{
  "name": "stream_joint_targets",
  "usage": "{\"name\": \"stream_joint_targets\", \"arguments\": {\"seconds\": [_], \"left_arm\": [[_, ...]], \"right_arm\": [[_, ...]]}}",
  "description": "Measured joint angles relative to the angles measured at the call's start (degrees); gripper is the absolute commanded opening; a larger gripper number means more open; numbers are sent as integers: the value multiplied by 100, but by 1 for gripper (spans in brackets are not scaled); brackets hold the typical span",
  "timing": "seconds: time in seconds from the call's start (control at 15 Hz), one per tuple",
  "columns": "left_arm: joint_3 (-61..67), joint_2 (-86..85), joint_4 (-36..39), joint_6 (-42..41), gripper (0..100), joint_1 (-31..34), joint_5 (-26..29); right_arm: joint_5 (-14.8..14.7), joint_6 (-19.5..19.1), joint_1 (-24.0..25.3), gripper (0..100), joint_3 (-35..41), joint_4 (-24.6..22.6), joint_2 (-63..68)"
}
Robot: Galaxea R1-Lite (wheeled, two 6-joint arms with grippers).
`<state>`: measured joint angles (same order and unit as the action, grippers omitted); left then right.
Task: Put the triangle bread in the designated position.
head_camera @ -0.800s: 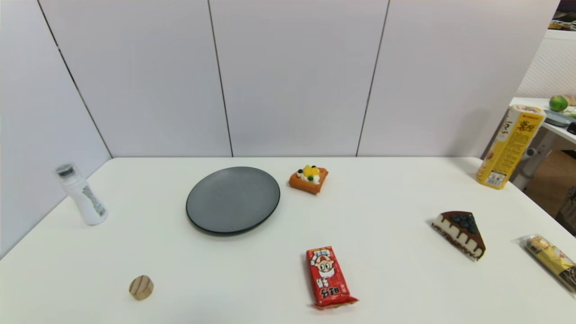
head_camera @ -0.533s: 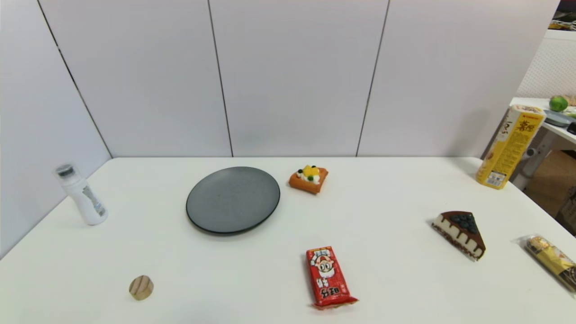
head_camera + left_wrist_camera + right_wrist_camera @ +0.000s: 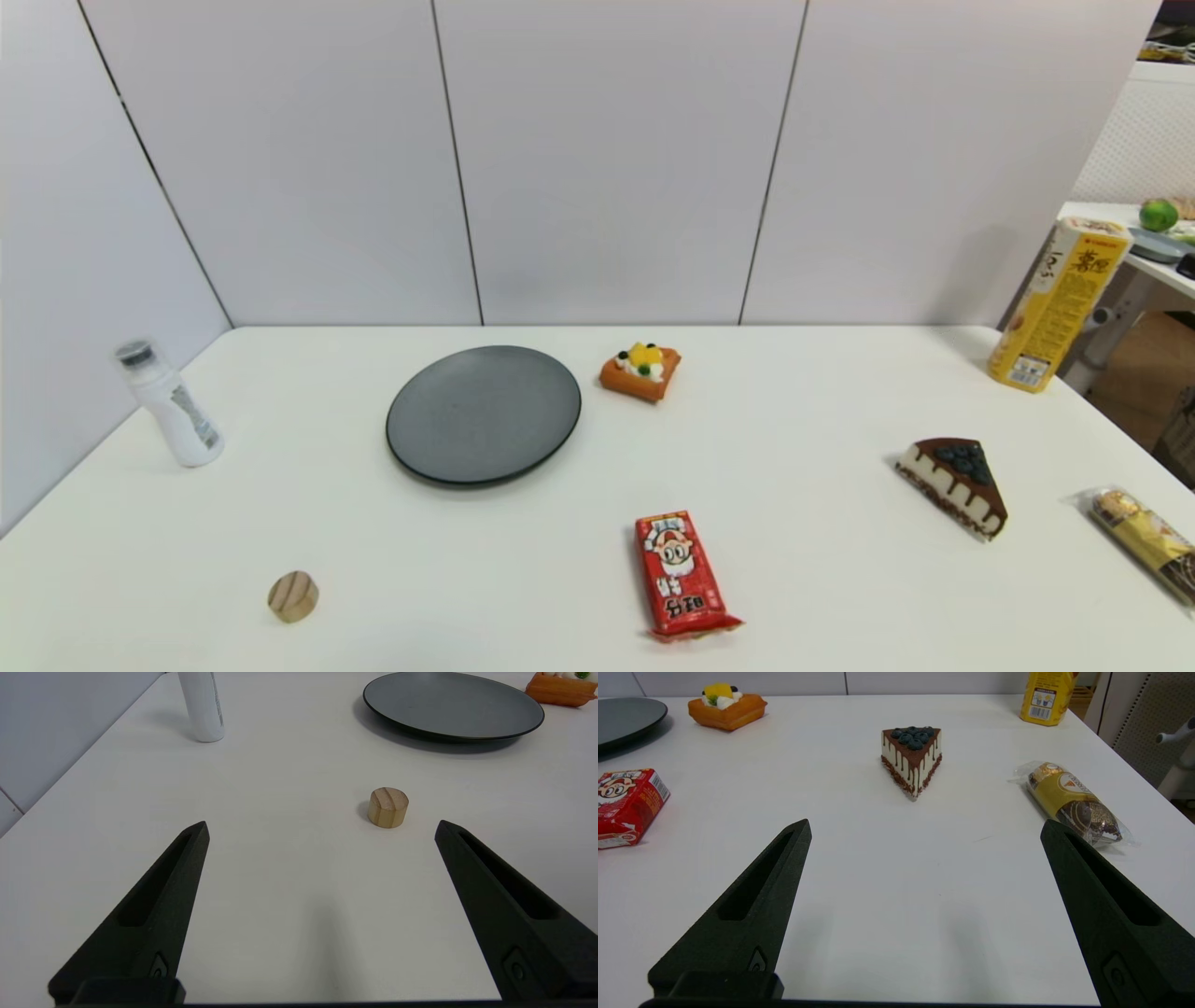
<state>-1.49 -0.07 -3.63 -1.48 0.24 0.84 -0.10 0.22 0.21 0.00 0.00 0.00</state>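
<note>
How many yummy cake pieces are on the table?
2. The triangle bread sits on the table just right of the grey plate; the chocolate blueberry cake wedge sits near the right edge.

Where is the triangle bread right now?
In the head view the triangle bread sits on the white table toward the far middle, just right of the dark grey plate, apart from it.
</note>
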Motion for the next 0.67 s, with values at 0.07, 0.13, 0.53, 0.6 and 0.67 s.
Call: {"name": "stream_joint_targets", "arguments": {"seconds": [0.07, 0.13, 0.53, 0.6, 0.67], "left_arm": [[-2, 7, -2, -21, 100, 0, -2], [-29, 54, -2, -37, 100, 0, 0], [-1645, 2692, 290, -941, 100, -32, 338], [-2269, 3468, 336, -1236, 100, -66, 494], [-2929, 4218, 363, -1525, 100, -128, 660]], "right_arm": [[0, 5, 0, 100, 0, 0, 0], [0, 2, 0, 100, 0, 0, 0], [-1, 5, 0, 100, 0, 0, 0], [0, -1, 0, 100, 0, 0, 0], [0, 7, 0, 100, 0, 0, 0]]}}
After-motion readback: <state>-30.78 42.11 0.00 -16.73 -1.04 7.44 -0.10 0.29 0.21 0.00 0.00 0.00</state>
